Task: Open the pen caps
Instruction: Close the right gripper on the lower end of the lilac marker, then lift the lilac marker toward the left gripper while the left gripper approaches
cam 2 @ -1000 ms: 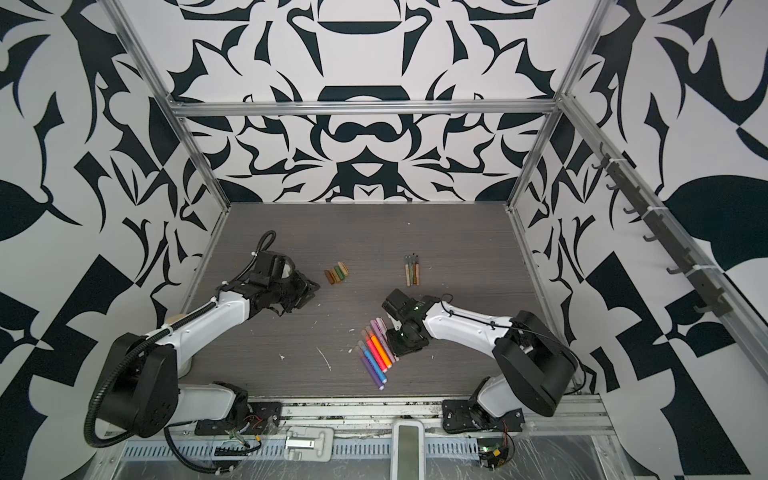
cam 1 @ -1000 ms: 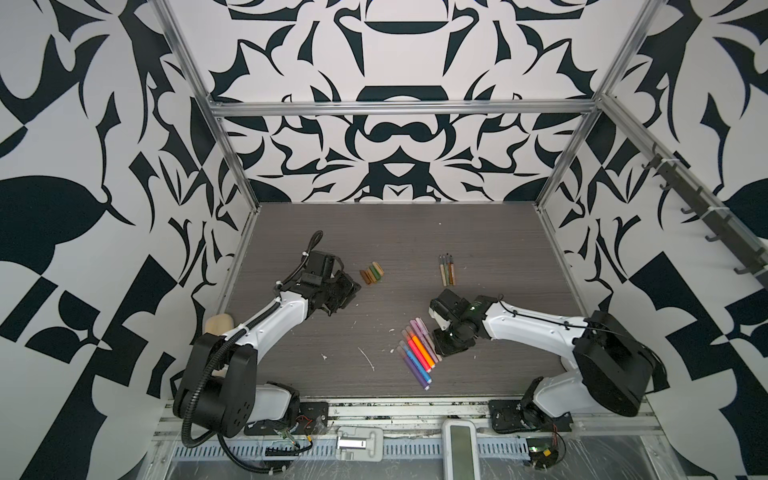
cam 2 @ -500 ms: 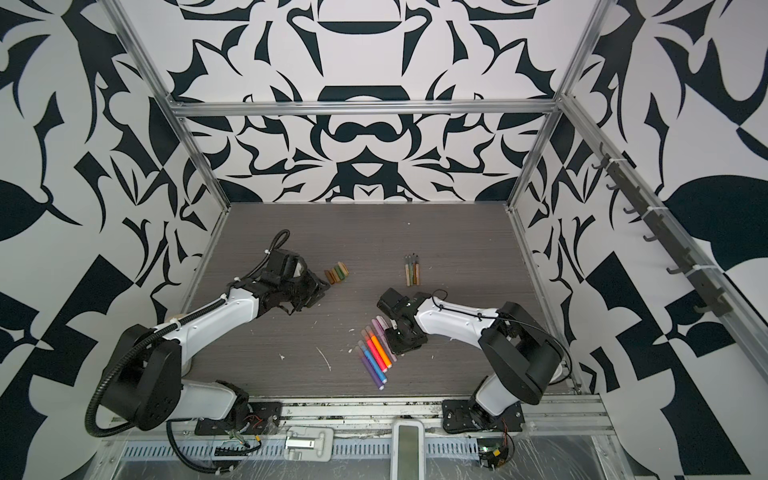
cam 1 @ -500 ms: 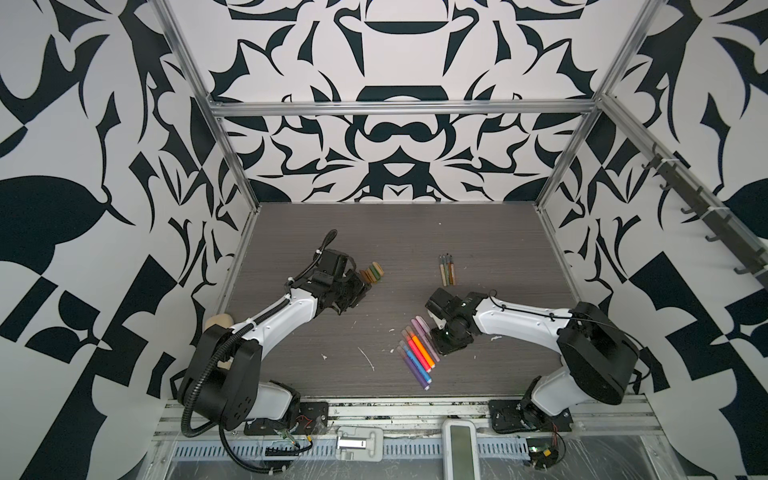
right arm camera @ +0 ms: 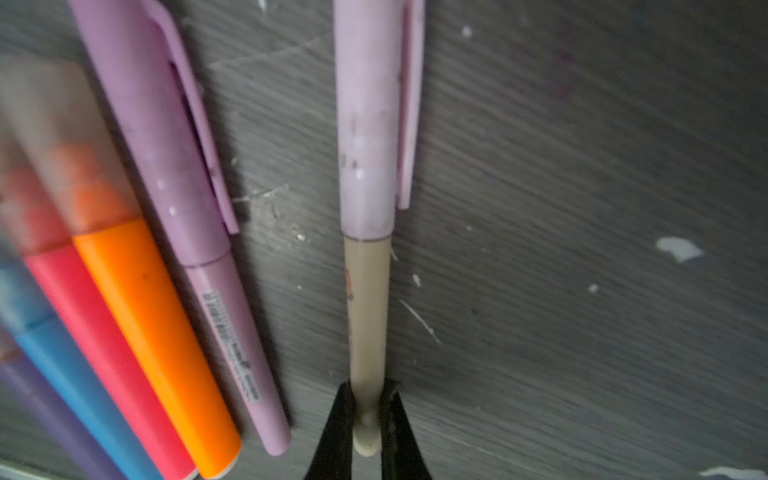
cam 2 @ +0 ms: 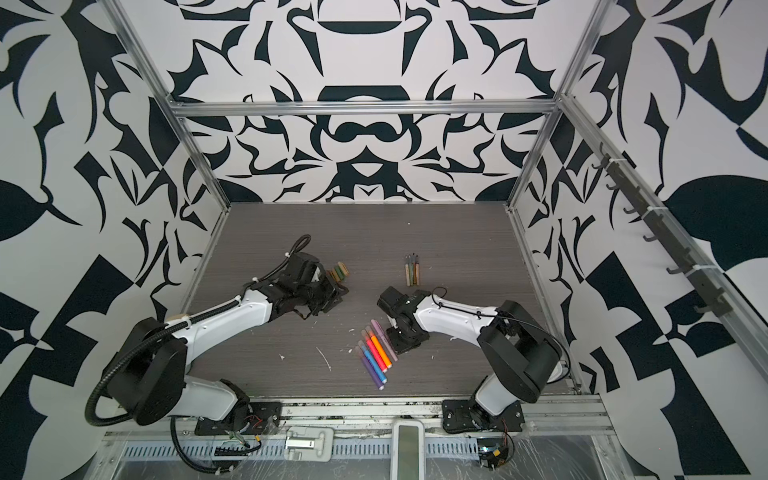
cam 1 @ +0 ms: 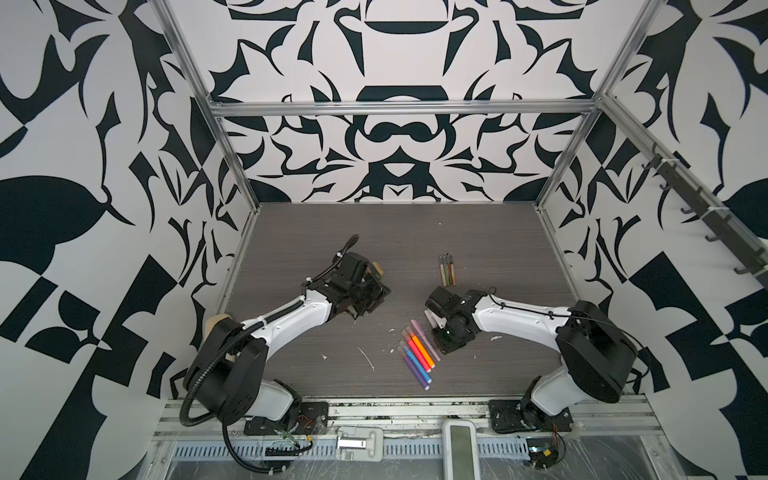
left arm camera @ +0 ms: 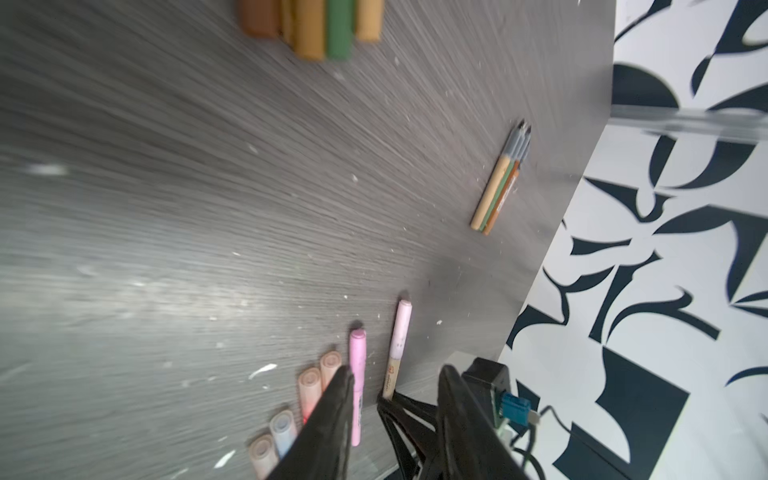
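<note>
Left gripper (left arm camera: 395, 370) has advanced to the loose pen caps (cam 2: 338, 271), at ten o'clock of the table (cam 1: 498, 249) centre; its jaws stand partly apart, holding nothing. Right gripper (right arm camera: 368, 399) has clamped shut on a beige pen (right arm camera: 368, 311), lilac cap (right arm camera: 365, 124) still fitted, lying at one o'clock of the capped marker row (cam 1: 417, 351) in both top views.

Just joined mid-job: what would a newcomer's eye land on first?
The bright fan of capped pens at the front middle of the table. Beside it, the right claw is shut on the beige barrel of a pink-capped pen. The left claw hangs open near a cluster of loose caps.
</note>
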